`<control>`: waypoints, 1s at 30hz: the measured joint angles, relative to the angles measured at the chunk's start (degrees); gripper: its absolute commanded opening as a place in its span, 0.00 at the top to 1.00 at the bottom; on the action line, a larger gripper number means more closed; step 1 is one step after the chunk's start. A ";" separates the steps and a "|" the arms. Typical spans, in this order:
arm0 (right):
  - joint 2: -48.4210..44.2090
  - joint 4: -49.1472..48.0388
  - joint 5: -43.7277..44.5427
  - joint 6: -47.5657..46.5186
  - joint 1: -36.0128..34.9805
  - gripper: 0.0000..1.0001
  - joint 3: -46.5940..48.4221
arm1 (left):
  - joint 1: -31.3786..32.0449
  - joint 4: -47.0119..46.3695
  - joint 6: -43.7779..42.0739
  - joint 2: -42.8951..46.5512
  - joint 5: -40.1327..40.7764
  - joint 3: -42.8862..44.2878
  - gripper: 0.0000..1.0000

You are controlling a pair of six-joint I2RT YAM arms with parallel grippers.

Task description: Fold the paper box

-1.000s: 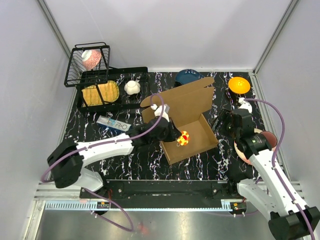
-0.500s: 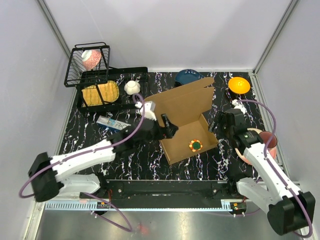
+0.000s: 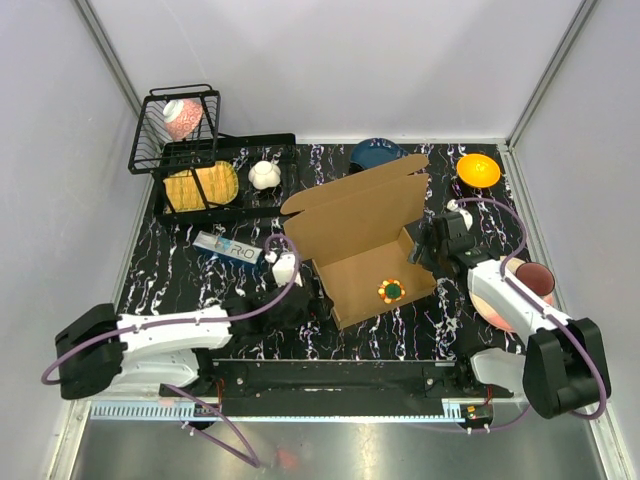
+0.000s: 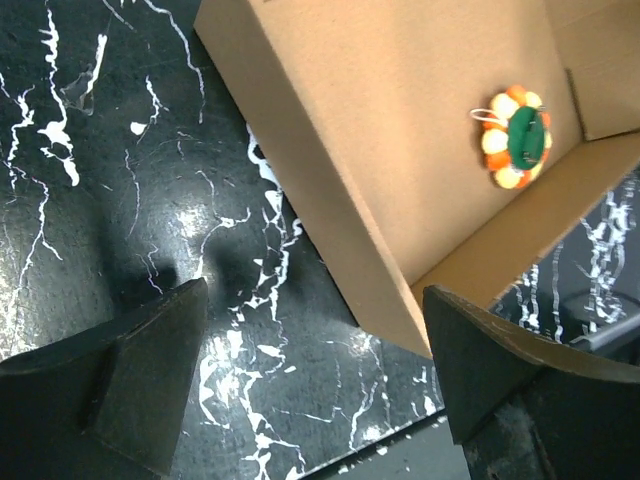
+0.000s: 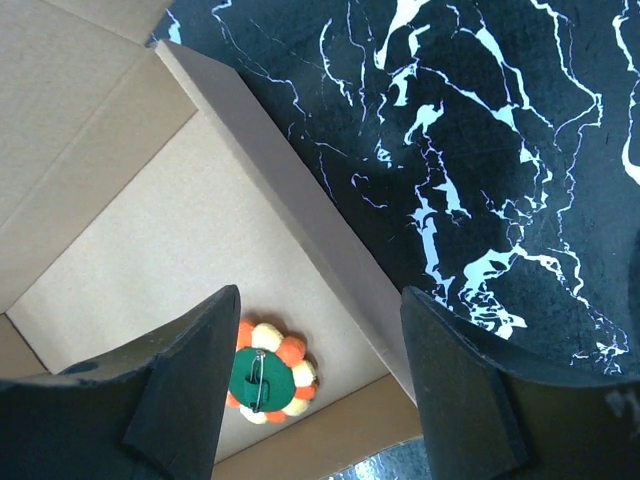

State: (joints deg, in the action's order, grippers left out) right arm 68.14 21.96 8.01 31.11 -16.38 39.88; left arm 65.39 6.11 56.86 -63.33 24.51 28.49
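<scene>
Paper box (image 3: 355, 270) sits mid table (image 3: 180, 290), a bit to the right, lid up & leaning to the far side. The lid hides part of the blue bowl (image 3: 377, 153) far behind it. Red bowl (image 3: 537, 277) at right is partly under the R arm.

From the top cam both tools are dark lumps & the fingers are hard to see. L tool (image 3: 300, 298) is just beside the box's near-left corner. R tool (image 3: 438, 240) is by its right wall.

Wrist cams show more. L tool (image 4: 315, 293) is spread wide w/ nothing in it, over bare table next to the box. R tool (image 5: 320, 298) is open too & grips nothing; box's right wall shows btw its fingers. A small orange & green flower toy (image 5: 262, 378) lies inside the box, its left edge cut off by a finger in the R wrist cam.
</scene>
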 measured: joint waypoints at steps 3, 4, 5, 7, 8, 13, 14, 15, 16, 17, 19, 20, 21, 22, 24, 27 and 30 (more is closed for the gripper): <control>1.07 -1.16 -0.17 1.03 0.00 0.35 -0.90 | -0.79 -2.08 -0.02 -4.46 0.28 0.00 0.10; 1.14 -1.36 -0.22 1.53 0.00 0.36 -1.27 | -1.27 -2.67 -0.02 -5.46 0.17 0.00 0.10; 1.14 -1.77 -0.42 2.14 0.00 0.37 -1.81 | -2.21 -4.00 0.17 -6.47 -0.46 0.02 0.10; 1.14 -2.51 -0.83 3.34 0.00 0.38 -2.89 | -4.31 -6.01 0.17 -7.72 -1.14 0.09 0.12; 1.14 -2.91 -1.20 4.00 0.00 0.39 -3.41 | -5.79 -6.75 0.15 -8.35 -1.64 0.09 0.12; 0.79 -5.22 -3.98 8.37 0.00 0.39 -7.17 | -11.02 -9.66 -0.11 -10.49 -4.46 0.07 0.13; 0.57 -5.86 -4.66 9.42 0.00 0.39 -8.11 | -12.13 -9.94 -0.28 -10.73 -5.16 0.09 0.12; 0.37 -6.34 -5.05 10.27 0.00 0.39 -8.90 | -12.94 -10.05 -0.39 -10.82 -5.73 0.09 0.13; 0.11 -6.88 -5.57 11.34 -0.04 0.39 -9.84 | -13.97 -10.14 -0.57 -10.82 -6.40 0.09 0.12; -0.09 -7.30 -6.05 12.26 -0.09 0.39 -10.56 | -14.84 -10.12 -0.92 -10.78 -6.86 0.15 0.12; -0.33 -7.72 -7.02 13.90 -0.42 0.38 -11.43 | -16.22 -10.05 -1.33 -10.64 -7.52 0.31 0.12; -0.37 -7.91 -7.43 14.58 -0.68 0.38 -11.63 | -17.16 -9.79 -1.86 -10.21 -8.04 0.39 0.12; -0.39 -8.33 -7.69 15.26 -1.11 0.38 -11.80 | -17.92 -9.62 -2.01 -9.92 -8.07 0.39 0.12; -0.39 -8.68 -7.80 15.65 -1.49 0.37 -11.89 | -18.75 -9.25 -2.47 -9.31 -8.28 0.39 0.12; -0.39 -9.53 -8.31 16.48 -2.54 0.36 -11.91 | -20.74 -8.28 -3.37 -7.28 -8.61 0.39 0.12; -0.13 -10.67 -8.76 17.05 -3.80 0.31 -11.89 | -23.98 -7.08 -4.70 -4.00 -8.96 0.39 0.10; -0.63 -9.62 -8.59 16.72 -4.00 0.27 -11.45 | -26.58 -4.44 -6.51 -0.39 -8.87 0.57 0.08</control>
State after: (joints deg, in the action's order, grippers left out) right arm 67.51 12.34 -0.58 47.83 -20.38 28.42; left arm 38.81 1.67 50.35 -63.72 15.64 29.06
